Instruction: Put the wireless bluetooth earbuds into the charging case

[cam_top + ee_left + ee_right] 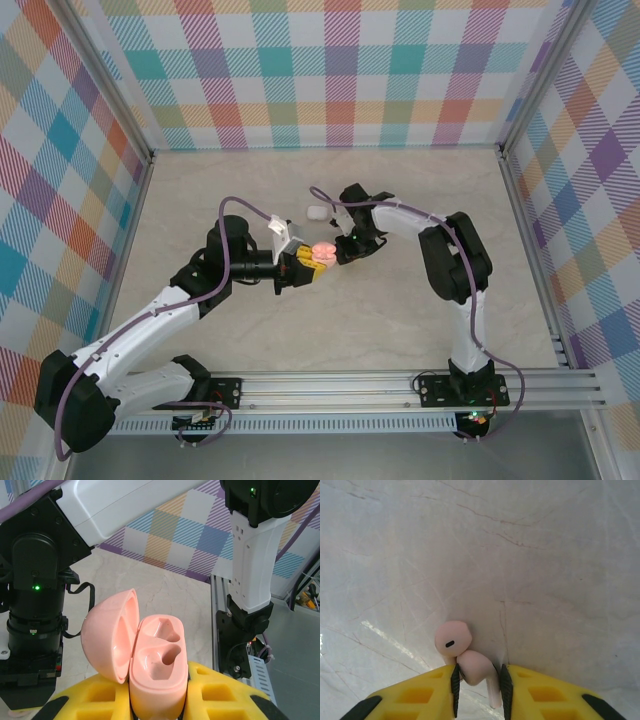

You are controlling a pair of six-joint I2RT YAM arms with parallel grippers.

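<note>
**Pink case held open, earbuds below**

We see the left gripper [159, 700] clamped on the glossy pink plastic charging case [159, 665], lid swung open (sockets bared for loading). The case's lower half is hidden in that grip. The right gripper [479, 682] stands narrow around one of two small pink plastic earbuds [475, 665] on the pale marbled worktop [545, 555]. Whether it pinches yet, we cannot tell.

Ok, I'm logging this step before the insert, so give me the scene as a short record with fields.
charging case: pink, lid open, both wells empty
left gripper: shut on the charging case
earbuds: two, pinkish, touching each other, lying on the table
right gripper: jaws either side of one earbud; unclear whether it is gripped yet
</note>
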